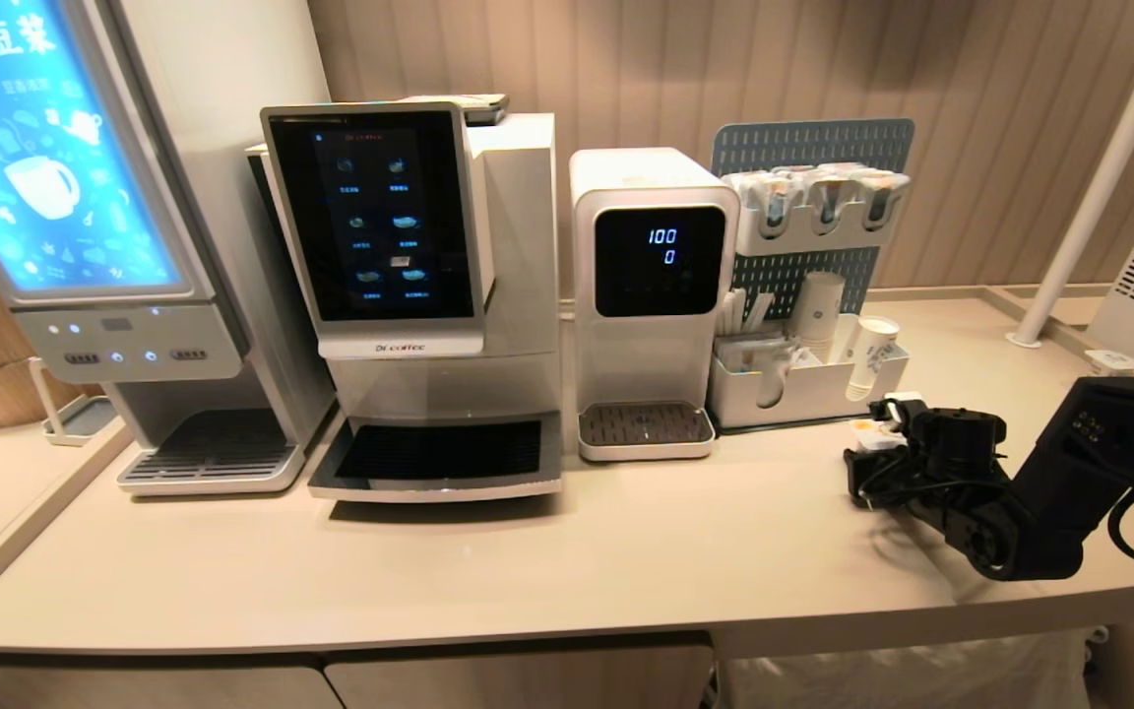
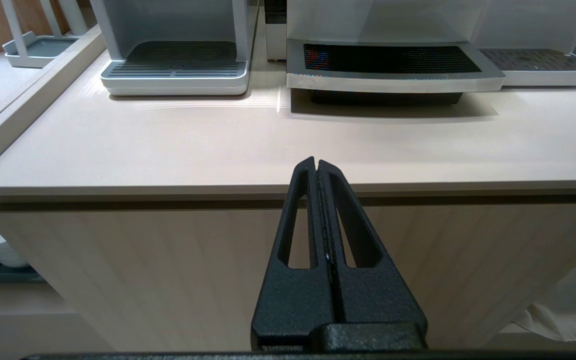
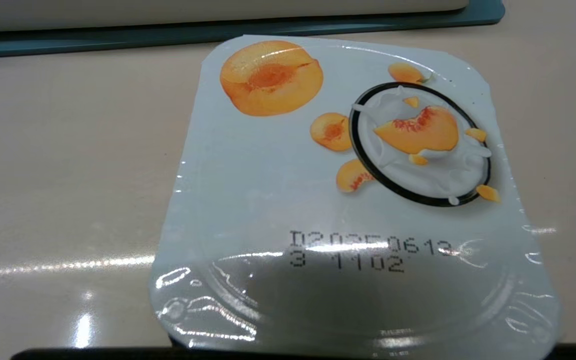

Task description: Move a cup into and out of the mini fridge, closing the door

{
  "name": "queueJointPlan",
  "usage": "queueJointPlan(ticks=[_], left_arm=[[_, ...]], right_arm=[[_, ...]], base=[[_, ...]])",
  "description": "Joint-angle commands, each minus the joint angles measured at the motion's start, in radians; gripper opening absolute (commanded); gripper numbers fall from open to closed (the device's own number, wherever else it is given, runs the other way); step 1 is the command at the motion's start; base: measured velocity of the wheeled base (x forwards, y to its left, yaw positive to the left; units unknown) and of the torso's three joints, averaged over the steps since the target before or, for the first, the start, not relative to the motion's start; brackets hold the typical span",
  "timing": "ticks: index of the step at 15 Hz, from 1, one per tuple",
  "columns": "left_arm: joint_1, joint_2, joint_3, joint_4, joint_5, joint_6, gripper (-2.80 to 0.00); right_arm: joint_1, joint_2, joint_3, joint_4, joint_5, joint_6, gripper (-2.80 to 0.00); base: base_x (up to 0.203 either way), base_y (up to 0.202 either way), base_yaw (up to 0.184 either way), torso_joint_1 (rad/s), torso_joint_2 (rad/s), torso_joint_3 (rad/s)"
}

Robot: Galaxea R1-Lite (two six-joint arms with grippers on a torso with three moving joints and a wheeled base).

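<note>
While the left gripper [image 2: 316, 167] idles clamped shut and empty below the counter [image 1: 488, 561] edge, the right gripper [image 1: 872, 438] sits low on the counter beside the organizer [image 1: 803, 389], apparently grasping the cup [image 3: 353, 200], likely for carrying fridgeward; fridge unseen.

A pale beige counter [image 1: 528, 551] carries a row of machines along its back. At ten o'clock stands a drinks dispenser [image 1: 114, 276] with a lit blue panel, beside it a coffee machine [image 1: 419, 295] near eleven, then a white water dispenser [image 1: 651, 305] at twelve. At one o'clock sits a white organiser tray [image 1: 803, 389] holding paper cups [image 1: 867, 354], just beside the water dispenser.
</note>
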Motion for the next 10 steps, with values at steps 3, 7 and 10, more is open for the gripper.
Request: queueJointPlan(ticks=[3, 7, 10], left_arm=[[0.000, 0.002, 0.002, 0.000, 0.000, 0.000, -2.80], [0.000, 0.002, 0.002, 0.000, 0.000, 0.000, -2.80], [0.000, 0.002, 0.002, 0.000, 0.000, 0.000, -2.80]], right_arm=[[0.001, 0.051, 0.004, -0.022, -0.002, -0.019, -2.80], [0.001, 0.043, 0.001, -0.022, -0.001, -0.016, 0.00], [0.000, 0.042, 0.004, -0.023, -0.001, -0.013, 0.00]], base=[[0.000, 0.000, 0.000, 0.000, 0.00, 0.000], [0.000, 0.000, 0.000, 0.000, 0.00, 0.000], [0.000, 0.000, 0.000, 0.000, 0.00, 0.000]])
